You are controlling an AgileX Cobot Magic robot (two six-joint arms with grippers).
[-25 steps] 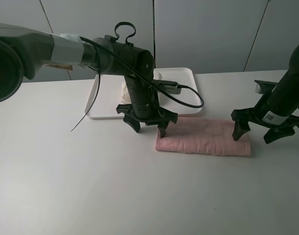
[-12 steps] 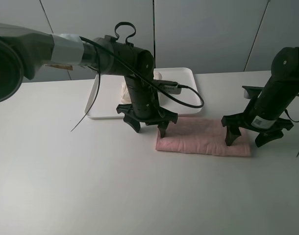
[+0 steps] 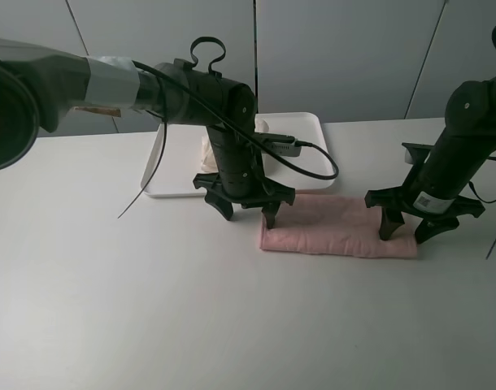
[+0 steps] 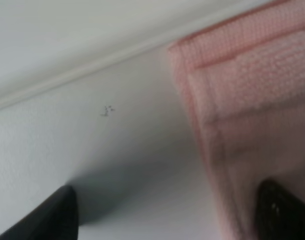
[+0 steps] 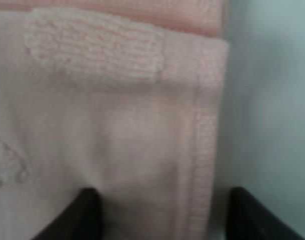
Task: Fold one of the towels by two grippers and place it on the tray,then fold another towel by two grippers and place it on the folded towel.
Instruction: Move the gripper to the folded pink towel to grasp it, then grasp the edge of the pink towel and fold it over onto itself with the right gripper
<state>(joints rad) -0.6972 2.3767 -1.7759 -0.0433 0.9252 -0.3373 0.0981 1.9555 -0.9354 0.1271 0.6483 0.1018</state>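
A pink towel [image 3: 333, 227], folded into a long strip, lies on the table in front of the tray. My left gripper [image 3: 246, 214] is open at the towel's left end, with one finger on the towel and the other on the bare table. In the left wrist view the towel's corner [image 4: 247, 100] lies by one fingertip [image 4: 282, 210]. My right gripper [image 3: 406, 230] is open and straddles the towel's right end. The right wrist view shows the towel's edge [image 5: 117, 100] between the two fingertips [image 5: 82, 215]. A white tray [image 3: 301, 134] stands behind, holding a cream towel [image 3: 207, 150] that my left arm partly hides.
The white table [image 3: 110, 292] stretches to the left and front. A black cable [image 3: 313, 166] loops from the left arm over the tray's front edge. A grey panel wall stands behind the table.
My right gripper has moved left and come down over the towel's right end. The left gripper and the towel have not moved.
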